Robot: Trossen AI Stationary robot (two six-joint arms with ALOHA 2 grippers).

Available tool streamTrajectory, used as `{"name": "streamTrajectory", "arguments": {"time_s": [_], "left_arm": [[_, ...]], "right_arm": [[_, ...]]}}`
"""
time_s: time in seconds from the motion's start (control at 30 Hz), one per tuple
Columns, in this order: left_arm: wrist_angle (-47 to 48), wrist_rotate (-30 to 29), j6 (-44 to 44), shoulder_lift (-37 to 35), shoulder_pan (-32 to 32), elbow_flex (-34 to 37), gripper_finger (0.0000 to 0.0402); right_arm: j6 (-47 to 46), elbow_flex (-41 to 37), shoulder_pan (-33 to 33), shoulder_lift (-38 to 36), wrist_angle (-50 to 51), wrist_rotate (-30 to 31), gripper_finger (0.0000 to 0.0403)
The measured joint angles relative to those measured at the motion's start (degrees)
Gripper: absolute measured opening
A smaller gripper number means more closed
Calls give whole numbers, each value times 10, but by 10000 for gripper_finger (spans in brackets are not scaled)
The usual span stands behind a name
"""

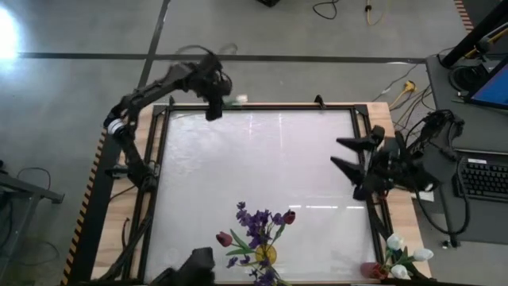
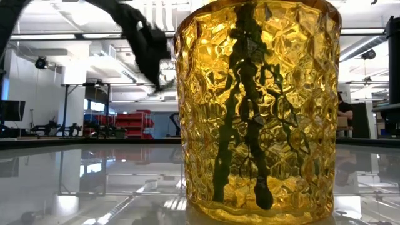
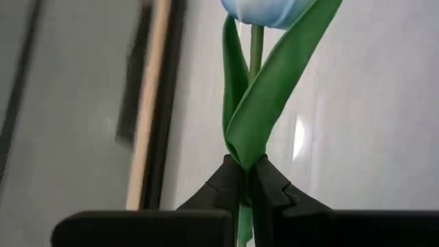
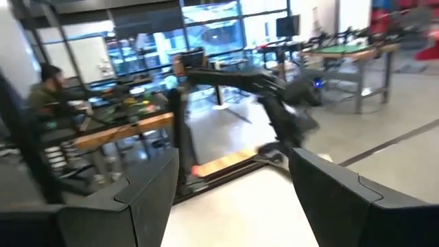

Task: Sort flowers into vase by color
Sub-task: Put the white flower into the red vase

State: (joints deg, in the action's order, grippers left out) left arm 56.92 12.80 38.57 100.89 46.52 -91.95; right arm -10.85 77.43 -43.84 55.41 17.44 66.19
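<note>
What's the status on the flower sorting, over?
Left gripper shut on pale blue tulip stem, far edge. Right gripper open, waiting. Amber glass vase holds purple and red. Path clear.

- Your table (image 1: 262, 159) carries a vase (image 1: 265, 255) at its near edge, flowers (image 1: 258, 226) standing in it.
- A second bunch of flowers (image 1: 401, 254) stands at the near right corner.
- Your left gripper (image 1: 214, 107) sits over the far left edge, clamped on a tulip stem (image 3: 255, 51).
- Your right gripper (image 1: 343, 153) hangs over the right side, fingers spread.
</note>
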Motion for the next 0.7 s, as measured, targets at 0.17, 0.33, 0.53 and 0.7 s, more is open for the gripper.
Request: {"name": "streamTrajectory", "arguments": {"time_s": [0.17,0.33,0.53,0.7], "left_arm": [[-34,169,-89,-72,-14,-67,0],[-110,228,-169,-137,-56,-104,0],[-184,219,-221,-177,-145,-115,0],[-258,112,-241,-179,-233,-115,0]], "right_arm": [[15,0,49,-15,19,0,270],[19,-1,107,-12,33,-37,270],[32,-1,170,14,25,-81,286],[114,-2,212,57,-53,-81,294]]}}
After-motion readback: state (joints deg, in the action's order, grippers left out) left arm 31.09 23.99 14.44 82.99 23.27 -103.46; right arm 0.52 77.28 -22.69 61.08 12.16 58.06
